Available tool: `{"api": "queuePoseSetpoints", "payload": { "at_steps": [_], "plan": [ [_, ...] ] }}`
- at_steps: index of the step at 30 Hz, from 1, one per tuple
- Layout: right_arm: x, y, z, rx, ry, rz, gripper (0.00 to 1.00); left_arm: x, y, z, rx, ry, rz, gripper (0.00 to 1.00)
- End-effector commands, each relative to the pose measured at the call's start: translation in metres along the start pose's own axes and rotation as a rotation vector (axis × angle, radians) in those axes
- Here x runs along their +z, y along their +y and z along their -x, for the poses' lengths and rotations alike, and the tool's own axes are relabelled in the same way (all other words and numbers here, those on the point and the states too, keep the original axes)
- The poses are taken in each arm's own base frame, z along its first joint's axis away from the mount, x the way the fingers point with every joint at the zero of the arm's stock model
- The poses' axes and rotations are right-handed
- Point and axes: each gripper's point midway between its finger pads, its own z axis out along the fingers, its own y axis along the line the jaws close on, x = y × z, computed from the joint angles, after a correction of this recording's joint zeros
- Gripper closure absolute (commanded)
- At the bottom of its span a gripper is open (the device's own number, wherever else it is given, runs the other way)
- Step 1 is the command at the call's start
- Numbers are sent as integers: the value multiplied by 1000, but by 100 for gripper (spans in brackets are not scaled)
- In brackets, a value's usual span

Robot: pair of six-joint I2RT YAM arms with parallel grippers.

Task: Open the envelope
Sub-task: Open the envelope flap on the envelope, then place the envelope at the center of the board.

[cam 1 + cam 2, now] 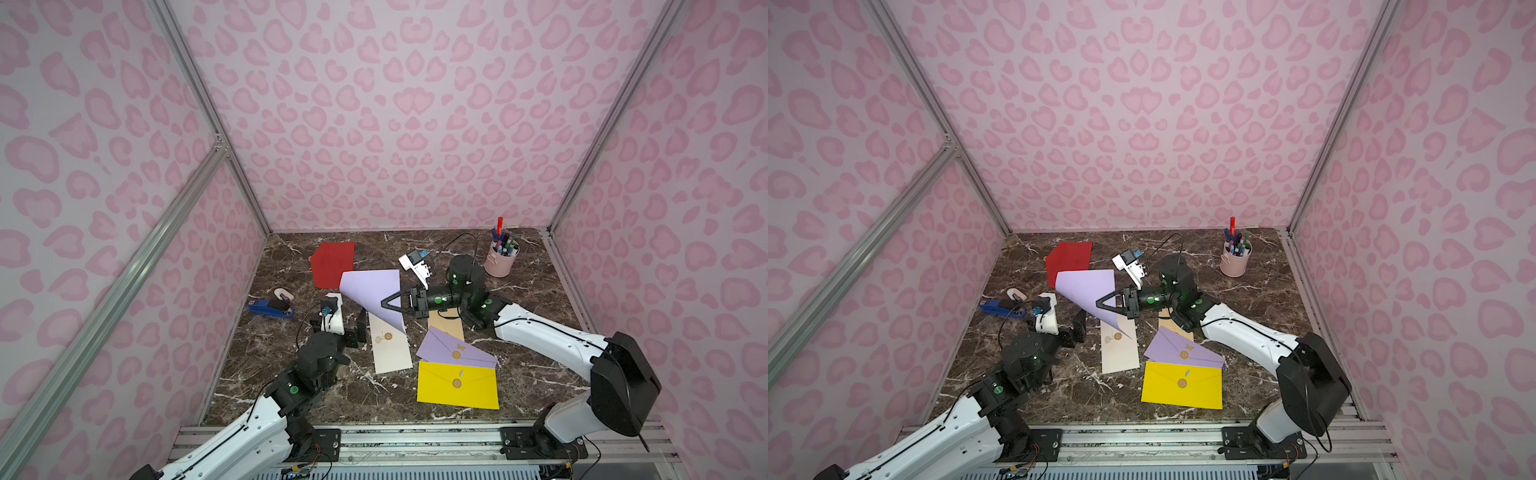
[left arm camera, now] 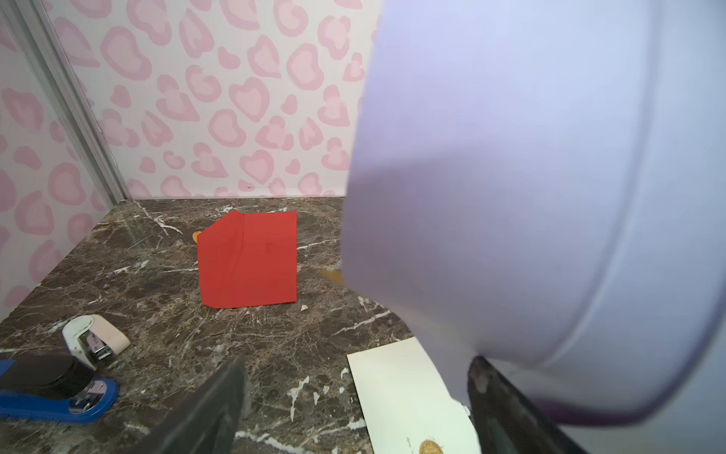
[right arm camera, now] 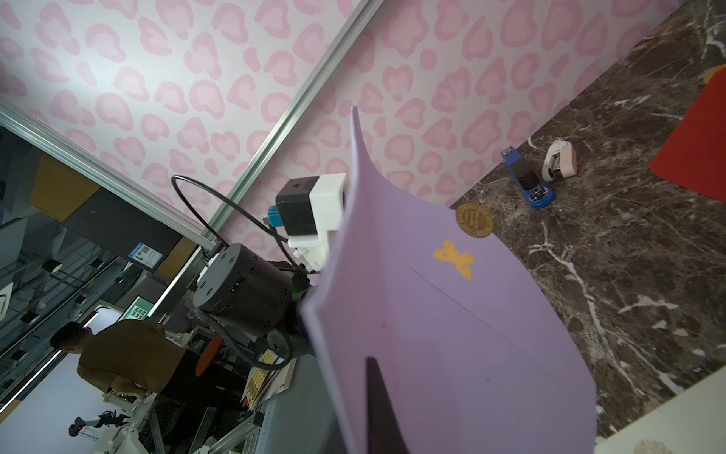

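Your left hand (image 2: 355,365) is empty, its fingers set wide apart, high over the worktop (image 1: 365,399) at the cream envelope (image 1: 390,345). The lilac envelope (image 1: 372,291) is raised off the worktop between the two arms, and its lowest corner hangs down beside that hand's finger; whether they touch cannot be told. It bows in a broad curve under its own weight, so judge it light, thin, limp and easily creased. In the right wrist view a gold seal (image 3: 474,220) shows at the paper's edge by a butterfly sticker (image 3: 455,257); whether the flap is free cannot be told. Take hold at the flap's point next to that seal, pulling gently. Your right hand (image 1: 384,304) is clamped on the envelope's right edge.
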Motion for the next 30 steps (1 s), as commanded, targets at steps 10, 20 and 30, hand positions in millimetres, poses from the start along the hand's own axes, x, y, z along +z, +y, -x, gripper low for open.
{"api": "queuePoseSetpoints", "payload": {
  "at_steps": [10, 20, 30],
  "plan": [
    [-23, -78, 62, -21, -54, -220, 100, -10, 17, 11, -28, -30, 74, 11],
    [-6, -178, 95, 46, -36, -253, 100, -19, 25, 19, -65, -57, 92, 11],
    [10, -305, 98, 142, -12, -223, 100, -21, 23, 20, -73, -47, 78, 11]
  ]
}}
